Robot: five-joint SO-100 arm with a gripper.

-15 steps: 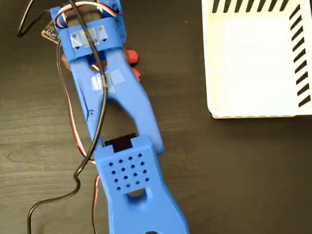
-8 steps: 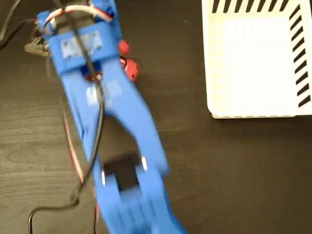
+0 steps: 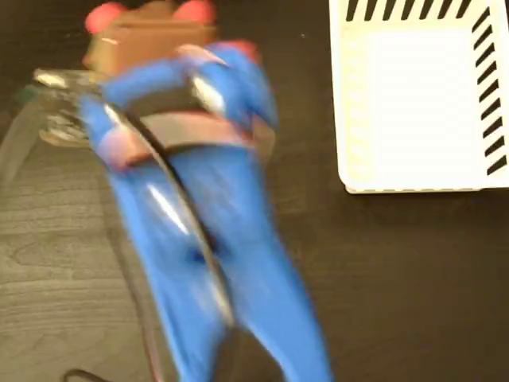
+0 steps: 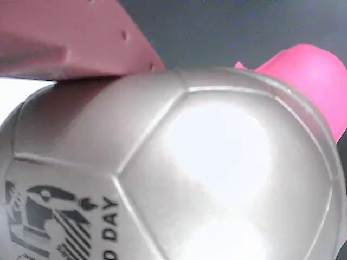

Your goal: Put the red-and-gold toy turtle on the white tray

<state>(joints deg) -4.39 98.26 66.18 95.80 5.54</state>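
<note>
My gripper (image 3: 151, 36) blurred at 11 o'clock, clamped on red-and-gold toy turtle (image 4: 179, 168), white tray (image 3: 354, 103) at 2 o'clock, apart.

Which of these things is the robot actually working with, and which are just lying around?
Part of the job:
- the toy turtle, its shiny shell filling the wrist view and its red parts poking out past the arm's end in the fixed view
- the white tray, bare inside
- the blue arm's end effector, too blurred to make out

Just there:
- the dark wooden table
- the arm's cables
</note>
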